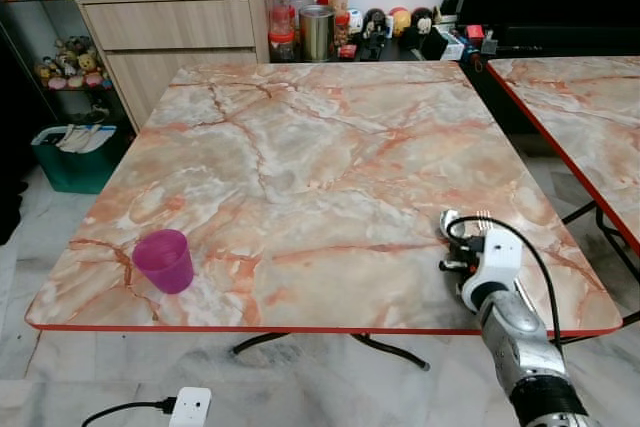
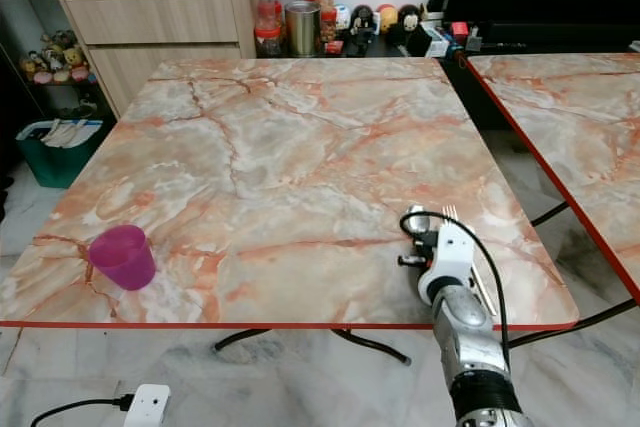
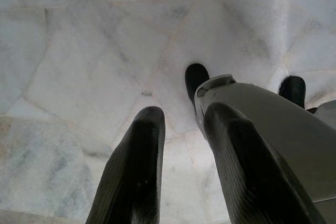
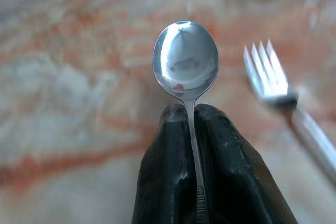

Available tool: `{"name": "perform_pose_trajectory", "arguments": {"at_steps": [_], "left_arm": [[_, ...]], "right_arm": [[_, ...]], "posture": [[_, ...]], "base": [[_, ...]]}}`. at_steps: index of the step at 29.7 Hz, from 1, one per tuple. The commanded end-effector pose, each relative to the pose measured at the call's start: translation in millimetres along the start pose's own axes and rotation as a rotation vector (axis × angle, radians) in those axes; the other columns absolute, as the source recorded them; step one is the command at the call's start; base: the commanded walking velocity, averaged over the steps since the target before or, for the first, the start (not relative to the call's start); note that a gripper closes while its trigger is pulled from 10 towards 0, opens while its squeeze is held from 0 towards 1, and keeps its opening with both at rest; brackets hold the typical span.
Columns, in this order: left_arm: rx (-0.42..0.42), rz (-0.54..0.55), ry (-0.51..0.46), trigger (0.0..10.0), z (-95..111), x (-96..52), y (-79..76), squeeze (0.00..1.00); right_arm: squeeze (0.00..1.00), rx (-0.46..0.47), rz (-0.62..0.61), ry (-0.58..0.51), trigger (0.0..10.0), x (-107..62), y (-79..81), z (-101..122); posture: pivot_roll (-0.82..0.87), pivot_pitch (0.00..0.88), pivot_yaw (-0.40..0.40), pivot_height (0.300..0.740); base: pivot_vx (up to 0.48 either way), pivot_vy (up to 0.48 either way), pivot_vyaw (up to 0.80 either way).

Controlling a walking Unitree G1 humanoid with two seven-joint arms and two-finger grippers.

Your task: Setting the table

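Square marble-patterned tabletop [image 1: 330,177] with a red edge, pink-orange veining. Two place items are already down, as far as the frames show: a translucent purple plastic cup [image 1: 164,260] standing upright near the front-left corner, and a silver metal fork [image 4: 286,106] lying flat near the front-right corner, tines pointing toward the far edge.

Right gripper [image 4: 190,116] is over the front-right part of the tabletop, just beside the fork on the side toward the table's middle. Its two black fingers are pinched tight on the thin handle of a small silver teaspoon [image 4: 185,61]; the bowl sticks out past the fingertips, toward the far edge. Whether the spoon is touching the surface or held just above it cannot be told.

Left gripper [image 3: 181,166] hangs idle over pale marble floor tiles [image 3: 79,66], fingers apart with nothing between them.

Judgement: setting partly done. Cup and fork are placed; the spoon is still being moved beside the fork and not yet let go. No plate or bowl is on the tabletop, so the setting looks incomplete.
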State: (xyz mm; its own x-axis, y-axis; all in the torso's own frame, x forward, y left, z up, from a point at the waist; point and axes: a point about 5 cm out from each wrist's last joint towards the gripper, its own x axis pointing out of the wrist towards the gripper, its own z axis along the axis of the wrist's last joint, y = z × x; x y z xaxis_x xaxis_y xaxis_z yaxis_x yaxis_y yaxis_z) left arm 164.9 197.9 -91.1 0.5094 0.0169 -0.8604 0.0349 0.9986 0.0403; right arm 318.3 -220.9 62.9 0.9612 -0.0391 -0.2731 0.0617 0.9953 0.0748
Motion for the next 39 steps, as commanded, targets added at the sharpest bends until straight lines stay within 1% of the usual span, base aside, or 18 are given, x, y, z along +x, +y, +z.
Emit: {"name": "perform_pose_trajectory", "arguments": {"at_steps": [1,6,7,11,17,24,27,29,31,32,35,39], "left_arm": [[0.010,0.007,0.003,10.0,-2,-0.3,0.4,0.00],[0.012,0.013,-0.002,10.0,-1,-0.3,0.7,0.00],[0.021,0.020,-0.003,10.0,-1,-0.3,1.2,0.00],[0.029,0.029,-0.008,10.0,0,-0.3,1.9,0.00],[0.029,0.034,-0.009,10.0,0,-0.3,2.1,0.00],[0.033,0.045,-0.009,10.0,0,-0.3,2.5,0.00],[0.033,0.047,-0.008,10.0,0,-0.3,2.5,0.00],[0.031,0.047,-0.007,10.0,-1,-0.3,2.4,0.00],[0.033,0.047,-0.007,10.0,-1,-0.3,2.2,0.00],[0.033,0.046,-0.006,10.0,-1,-0.3,2.1,0.00],[0.033,0.046,-0.006,10.0,-1,-0.3,1.9,0.00],[0.033,0.046,-0.006,10.0,-1,-0.3,1.5,0.00]], "right_arm": [[0.00,0.003,-0.018,-0.080,10.0,2.5,-3.1,19],[0.00,-0.001,-0.031,-0.102,10.0,2.6,-4.8,25],[0.00,-0.008,-0.033,-0.121,10.0,2.5,-5.2,30],[0.00,-0.010,-0.030,-0.152,10.0,1.8,-6.2,38],[0.00,-0.016,-0.041,-0.150,10.0,2.3,-9.1,39],[0.00,-0.025,-0.039,-0.153,10.0,1.7,-8.5,40],[0.00,-0.063,-0.032,-0.162,10.0,1.6,-8.1,42],[0.00,-0.070,-0.034,-0.163,10.0,1.6,-8.4,42],[0.00,-0.069,-0.038,-0.172,10.0,1.6,-8.8,43],[0.00,-0.048,-0.044,-0.175,10.0,1.8,-9.2,44],[0.00,-0.027,-0.050,-0.174,10.0,2.1,-10.0,44],[0.00,-0.036,-0.046,-0.177,10.0,2.1,-10.2,45]], "posture": [[0.02,0.000,0.004,0.736],[0.02,0.000,0.004,0.736],[0.02,0.000,0.003,0.736],[0.02,0.000,0.003,0.736],[0.02,0.000,0.002,0.736],[0.02,0.000,0.000,0.736],[0.02,0.000,0.000,0.736],[0.01,0.000,0.000,0.736],[0.01,0.000,-0.001,0.736],[0.01,0.000,-0.003,0.736],[0.01,0.000,-0.003,0.736],[0.02,0.000,-0.006,0.736]], "base": [[0.000,0.000,0.00],[0.000,0.000,0.00],[0.000,0.000,0.00],[0.000,0.000,0.00],[0.000,0.000,0.00],[0.000,0.000,0.00],[0.000,0.000,0.00],[0.000,0.000,0.45],[0.000,0.000,0.79],[0.000,0.000,0.00],[0.000,0.000,0.00],[0.000,-0.122,0.00]]}}
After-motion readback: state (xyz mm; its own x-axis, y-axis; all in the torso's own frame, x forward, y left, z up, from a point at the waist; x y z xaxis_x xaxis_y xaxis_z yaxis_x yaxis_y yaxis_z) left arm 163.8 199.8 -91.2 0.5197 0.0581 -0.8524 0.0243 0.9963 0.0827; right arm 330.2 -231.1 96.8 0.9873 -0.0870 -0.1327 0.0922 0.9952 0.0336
